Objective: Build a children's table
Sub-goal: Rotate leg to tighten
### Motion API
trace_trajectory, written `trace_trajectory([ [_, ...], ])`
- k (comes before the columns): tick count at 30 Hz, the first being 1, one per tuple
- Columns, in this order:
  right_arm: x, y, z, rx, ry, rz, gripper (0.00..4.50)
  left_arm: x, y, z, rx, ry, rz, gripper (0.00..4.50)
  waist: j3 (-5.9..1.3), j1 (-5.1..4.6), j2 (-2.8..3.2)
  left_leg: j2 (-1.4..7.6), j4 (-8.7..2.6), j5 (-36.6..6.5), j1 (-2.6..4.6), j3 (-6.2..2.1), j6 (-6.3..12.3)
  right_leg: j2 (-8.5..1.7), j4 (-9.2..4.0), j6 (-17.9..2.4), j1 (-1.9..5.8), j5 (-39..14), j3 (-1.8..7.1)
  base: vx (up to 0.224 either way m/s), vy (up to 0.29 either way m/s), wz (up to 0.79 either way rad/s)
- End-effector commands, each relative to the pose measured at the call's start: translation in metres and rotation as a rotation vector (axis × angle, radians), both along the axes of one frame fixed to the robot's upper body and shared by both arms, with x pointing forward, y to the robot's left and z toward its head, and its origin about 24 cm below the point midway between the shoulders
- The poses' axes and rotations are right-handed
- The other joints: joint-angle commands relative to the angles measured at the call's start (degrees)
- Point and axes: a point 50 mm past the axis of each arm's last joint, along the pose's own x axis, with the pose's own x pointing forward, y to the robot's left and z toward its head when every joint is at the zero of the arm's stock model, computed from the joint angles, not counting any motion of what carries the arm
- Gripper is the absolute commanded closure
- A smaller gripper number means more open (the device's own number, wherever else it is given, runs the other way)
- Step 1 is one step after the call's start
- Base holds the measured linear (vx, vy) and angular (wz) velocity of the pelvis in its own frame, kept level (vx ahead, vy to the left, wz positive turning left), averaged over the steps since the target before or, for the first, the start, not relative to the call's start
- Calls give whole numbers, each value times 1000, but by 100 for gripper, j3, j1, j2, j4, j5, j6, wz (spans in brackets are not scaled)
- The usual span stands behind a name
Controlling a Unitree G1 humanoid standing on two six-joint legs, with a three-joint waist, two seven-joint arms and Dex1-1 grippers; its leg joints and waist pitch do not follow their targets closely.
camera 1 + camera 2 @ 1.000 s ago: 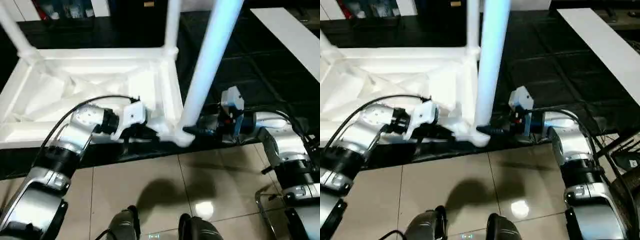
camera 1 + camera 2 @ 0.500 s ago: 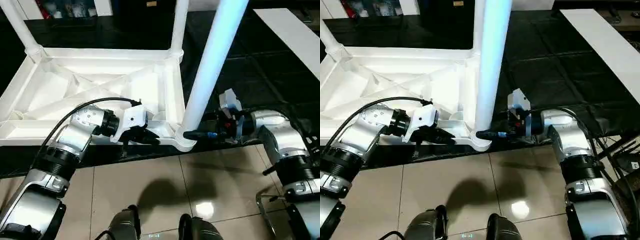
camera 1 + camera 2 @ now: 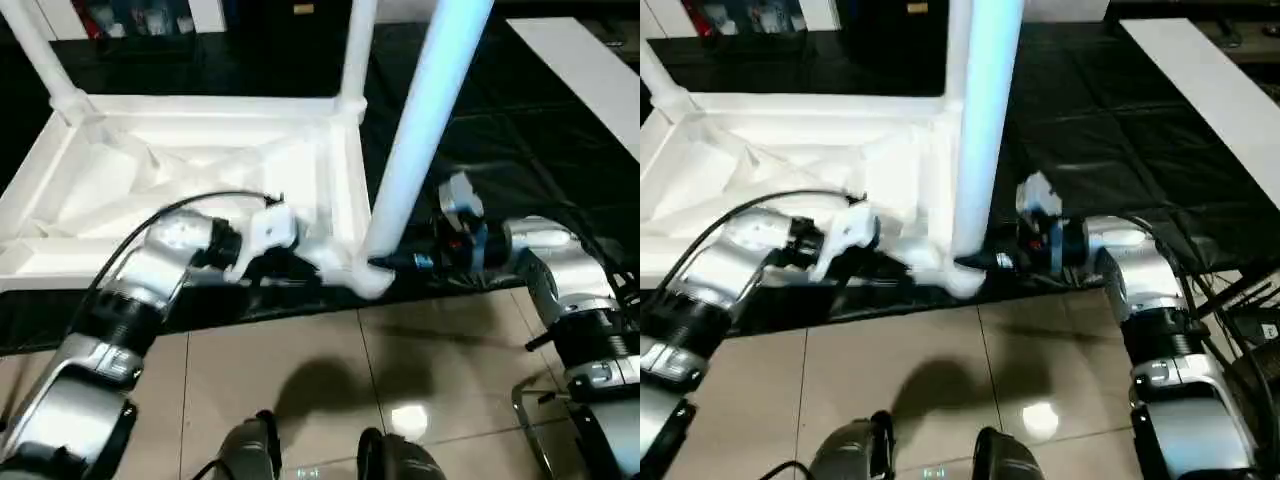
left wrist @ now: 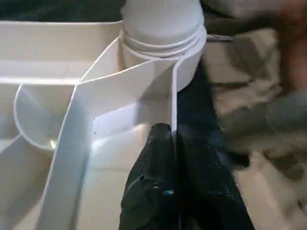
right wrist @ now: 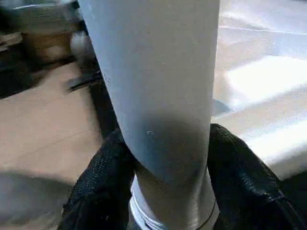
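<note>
Three legs are seen standing up from the upturned children's table (image 3: 190,170), whose ribbed underside faces upward on a black mat (image 3: 480,150). Its near edge runs along the border between the mat and the beige tiled floor (image 3: 300,380), which lies bare in front. Dark open mat is left to the right of the top, as far as a white board (image 3: 1200,80) at the far right. The nearest leg (image 3: 420,130) rises from the near right corner socket (image 3: 365,275). The left gripper (image 4: 165,143) is seen with its jaws closed tight on the thin upright rim wall of the top, just beside that socket, one black finger on either side of the wall. The right gripper (image 5: 168,191) is placed at the foot of the nearest leg, with its jaws closed and one finger on each side of the tube, just above the socket; whether they press on it cannot be told. Both silver forearms reach in from either side toward that same corner, so little room is left there. The robot's feet (image 3: 320,455) are seen on the tiles below. A shelf with coloured items (image 3: 140,18) stands behind the table.
</note>
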Motion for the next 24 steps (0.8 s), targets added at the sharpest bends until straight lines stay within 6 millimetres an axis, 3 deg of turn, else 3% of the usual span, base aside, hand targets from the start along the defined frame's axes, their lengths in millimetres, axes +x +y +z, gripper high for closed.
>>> trace_trajectory([
  [1, 5, 12, 1, -5, -1, -61, 258, 7, -6, -2, -4, -8, 96, 450, -492, -51, -82, 347, -359, -1560, 232, -153, 306, -517, -509, -1209, 246, -2193, 364, 0, 0, 0],
  [2, 14, 23, -2, 8, 12, -205, 258, 18, -15, 2, -35, -26, 190, 450, -488, -78, -68, 349, -377, -1656, 253, -167, 192, -511, -522, -1153, 217, -2354, 364, 0, 0, 0],
  [4, 22, 35, -5, 12, 37, -331, 258, 27, -26, 8, -67, -40, 282, 450, -501, -130, -93, 329, -382, -1664, 210, -202, 98, -537, -509, -1122, 267, -2369, 346, 0, 0, 0],
  [7, 29, 46, -8, 7, 44, -446, 259, 35, -36, 12, -89, -53, 360, 450, -498, -182, -79, 321, -366, -1637, 225, -170, 140, -528, -530, -1118, 232, -2239, 366, 0, 0, 0],
  [8, 29, 46, -8, 7, 44, -446, 259, 35, -36, 12, -89, -53, 360, 450, -515, -192, -92, 308, -359, -1498, 199, -169, 210, -526, -516, -1142, 272, -1997, 360, 0, 0, 0],
  [9, 35, 54, -8, 28, 53, -542, 259, 41, -42, 16, -109, -85, 441, 450, -532, -174, -45, 316, -349, -1434, 211, -162, 234, -529, -501, -1158, 270, -1858, 368, 0, 0, 0],
  [11, 44, 66, -8, 74, 97, -697, 259, 46, -55, 21, -145, -110, 543, 450, -570, -217, -44, 315, -333, -1243, 213, -148, 244, -502, -441, -1330, 262, -1415, 371, 0, 0, 0],
  [14, 46, 83, -9, 143, 132, -840, 259, 50, -70, 25, -184, -117, 618, 450, -595, -219, -63, 302, -309, -859, 172, -126, 482, -492, -386, -1439, 319, -703, 360, 0, 0, 0],
  [16, 45, 88, -9, 160, 130, -852, 259, 50, -73, 26, -191, -117, 628, 450, -612, -214, -67, 295, -305, -699, 181, -117, 595, -486, -364, -1464, 323, -446, 352, 0, 0, 0],
  [17, 43, 90, -9, 168, 126, -855, 204, 50, -74, 27, -194, -116, 633, 450, -614, -202, -66, 285, -295, -562, 184, -102, 774, -476, -352, -1518, 333, -149, 348, 0, 0, 0],
  [20, 41, 88, -10, 185, 104, -864, 187, 50, -75, 27, -192, -113, 618, 450, -600, -167, -55, 307, -302, -593, 196, -101, 869, -488, -364, -1502, 336, -148, 342, 0, 0, 0],
  [24, 42, 78, -9, 189, 67, -877, 154, 50, -71, 25, -185, -109, 602, 450, -566, -182, -55, 316, -340, -932, 196, -118, 705, -491, -414, -1424, 343, -666, 335, 0, 0, 0],
])
